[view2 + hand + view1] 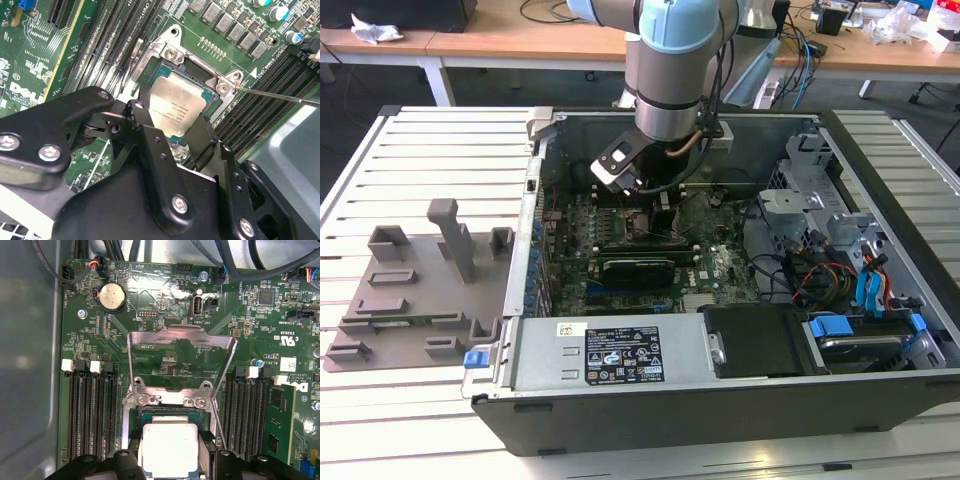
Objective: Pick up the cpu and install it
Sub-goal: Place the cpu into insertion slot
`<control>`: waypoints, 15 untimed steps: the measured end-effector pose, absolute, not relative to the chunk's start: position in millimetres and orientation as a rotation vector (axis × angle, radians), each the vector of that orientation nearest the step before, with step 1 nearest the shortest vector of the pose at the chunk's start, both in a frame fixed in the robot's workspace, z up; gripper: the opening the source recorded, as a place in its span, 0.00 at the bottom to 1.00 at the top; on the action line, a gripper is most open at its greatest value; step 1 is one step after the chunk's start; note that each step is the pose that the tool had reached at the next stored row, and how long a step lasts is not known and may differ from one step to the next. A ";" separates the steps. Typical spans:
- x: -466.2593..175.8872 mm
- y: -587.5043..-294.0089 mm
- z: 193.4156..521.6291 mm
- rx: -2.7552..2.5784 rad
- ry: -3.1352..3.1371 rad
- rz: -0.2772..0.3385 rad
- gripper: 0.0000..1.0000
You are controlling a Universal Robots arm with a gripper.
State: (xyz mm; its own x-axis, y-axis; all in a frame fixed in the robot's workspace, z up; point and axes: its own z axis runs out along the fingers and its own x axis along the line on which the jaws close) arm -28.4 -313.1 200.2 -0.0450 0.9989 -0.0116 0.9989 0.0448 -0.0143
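Where the gripper [176, 134] closes, its two black fingers [150, 150] clamp opposite edges of the cpu [176, 102], which sits silver top up and level, directly over the open socket [165, 412]. Cannot tell whether it is seated or just above. Beyond the jaws the hinged load plate [181, 347] stands raised, and the thin lever [275, 94] is swung clear to one side. Memory slots [92, 415] flank both sides. Judgement: go straight down with no tilt, match the corners to the socket frame, and add no pressing force, since the contacts beneath would bend easily.
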 end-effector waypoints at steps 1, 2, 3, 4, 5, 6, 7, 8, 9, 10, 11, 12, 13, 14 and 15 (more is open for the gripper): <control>-28.4 -313.1 200.3 -2.170 -2.270 0.029 0.53; -28.4 -313.1 200.2 -2.170 -2.269 0.028 0.53; -28.4 -313.1 200.3 -2.170 -2.269 0.028 0.53; -28.4 -313.2 200.5 -2.170 -2.269 0.027 0.53; -28.5 -313.1 204.8 -2.172 -2.267 0.027 0.53; -28.6 -313.1 204.8 -2.191 -2.248 0.026 0.53; -28.6 -313.2 204.8 -2.197 -2.242 0.027 0.53; -28.5 -313.3 204.5 -2.199 -2.240 0.027 0.53; -28.0 -313.4 203.7 -2.199 -2.239 0.027 0.53; -27.6 -313.4 203.2 -2.199 -2.238 0.028 0.53; -27.7 -313.4 202.6 -2.202 -2.235 0.028 0.53; -27.6 -313.4 202.1 -2.206 -2.231 0.028 0.53; -27.5 -313.5 201.8 -2.207 -2.231 0.028 0.53; -27.3 -313.5 201.6 -2.207 -2.231 0.028 0.53; -27.2 -313.5 201.4 -2.207 -2.230 0.028 0.53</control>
State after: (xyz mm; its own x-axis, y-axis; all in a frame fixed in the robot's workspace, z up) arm -27.2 -313.5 201.4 -0.0106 0.9999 -0.0100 0.9998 0.0105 -0.0153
